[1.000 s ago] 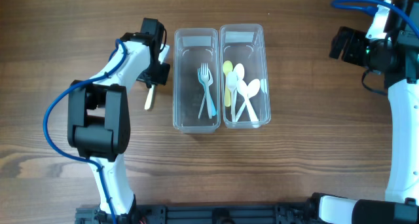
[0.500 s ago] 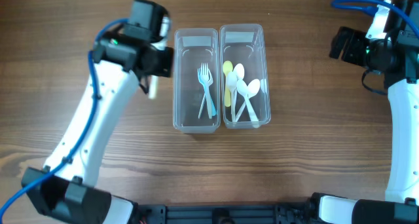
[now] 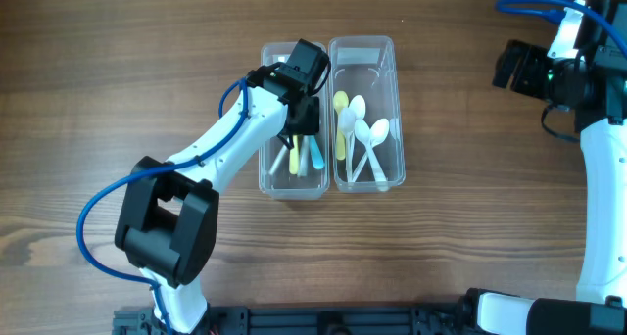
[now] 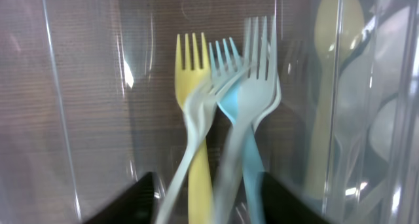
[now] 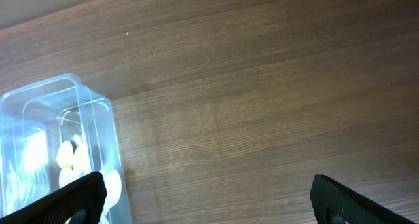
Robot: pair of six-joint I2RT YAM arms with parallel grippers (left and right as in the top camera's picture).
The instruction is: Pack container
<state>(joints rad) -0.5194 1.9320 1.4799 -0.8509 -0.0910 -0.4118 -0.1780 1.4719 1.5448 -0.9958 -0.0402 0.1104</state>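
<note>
Two clear plastic containers stand side by side mid-table. The left container (image 3: 292, 49) holds a yellow fork (image 3: 294, 159), a blue fork (image 3: 315, 157) and pale forks (image 3: 279, 162). The right container (image 3: 362, 47) holds several white and yellow spoons (image 3: 364, 139). My left gripper (image 3: 300, 129) hangs over the left container, open. In the left wrist view the yellow fork (image 4: 192, 73), blue fork (image 4: 229, 93) and pale forks (image 4: 262, 60) lie below, handles running between my spread fingers (image 4: 134, 198). My right gripper (image 5: 206, 201) is wide open over bare wood, far right.
The left arm's white link (image 3: 220, 144) slants across the table from the base at the front left. The right arm (image 3: 598, 159) stands along the right edge. A corner of the right container (image 5: 59, 99) shows in the right wrist view.
My left arm swung right from beside the left container to above it, carrying the yellow fork and pale ones. The jaws have opened and the forks now lie among the others. Right arm unmoved.
</note>
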